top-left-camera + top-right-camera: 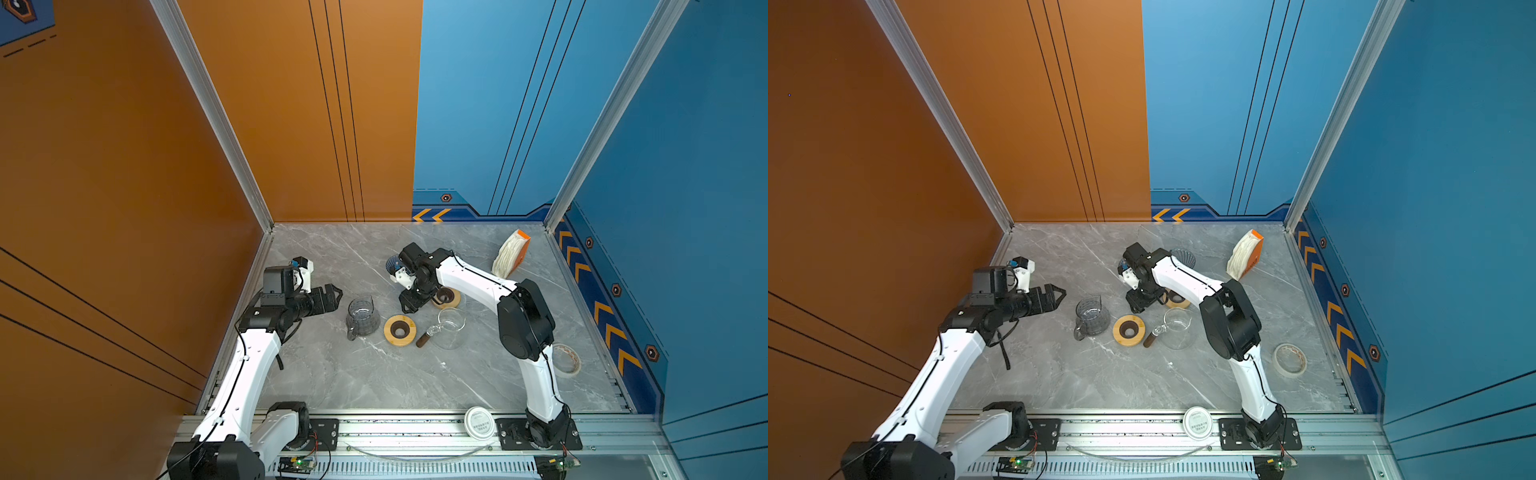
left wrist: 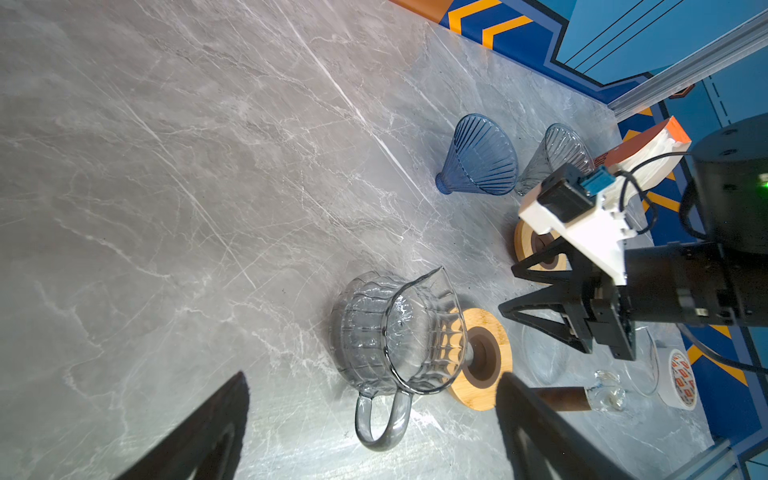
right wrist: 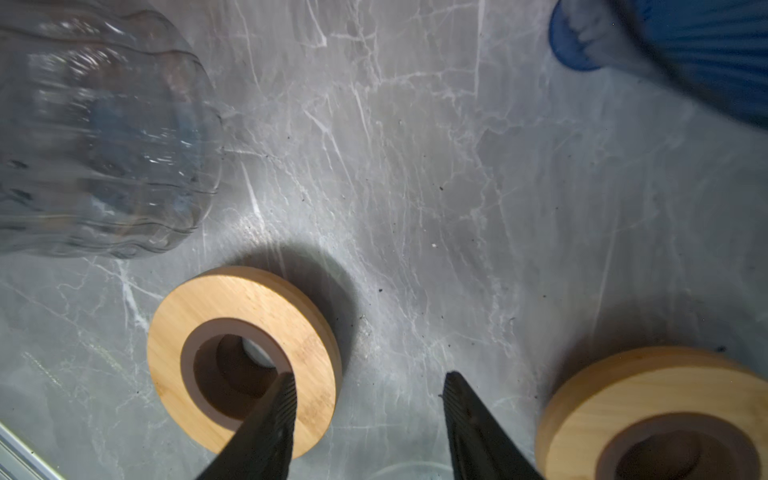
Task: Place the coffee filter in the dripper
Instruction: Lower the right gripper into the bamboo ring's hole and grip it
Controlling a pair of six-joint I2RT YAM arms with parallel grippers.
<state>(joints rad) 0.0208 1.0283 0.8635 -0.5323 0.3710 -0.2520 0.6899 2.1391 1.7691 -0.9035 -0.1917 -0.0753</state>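
The coffee filters (image 1: 508, 257) are a white stack in an orange pack, standing at the back right of the table. A blue ribbed dripper (image 2: 478, 160) lies on its side beside a clear dripper (image 2: 555, 156); in a top view my right wrist partly hides the blue dripper (image 1: 392, 263). My right gripper (image 3: 369, 376) hangs open between two wooden rings. One of its fingers (image 3: 274, 411) is over the nearer ring (image 3: 245, 316), and nothing is held. My left gripper (image 1: 334, 297) stands wide open left of the grey glass jug (image 1: 362, 318), holding nothing.
A second wooden ring (image 1: 451, 298) sits under the right arm. A clear glass server with a brown handle (image 1: 451, 330) stands right of the nearer ring. A tape roll (image 1: 566, 360) lies at the right edge and a white lid (image 1: 478, 422) rests on the front rail.
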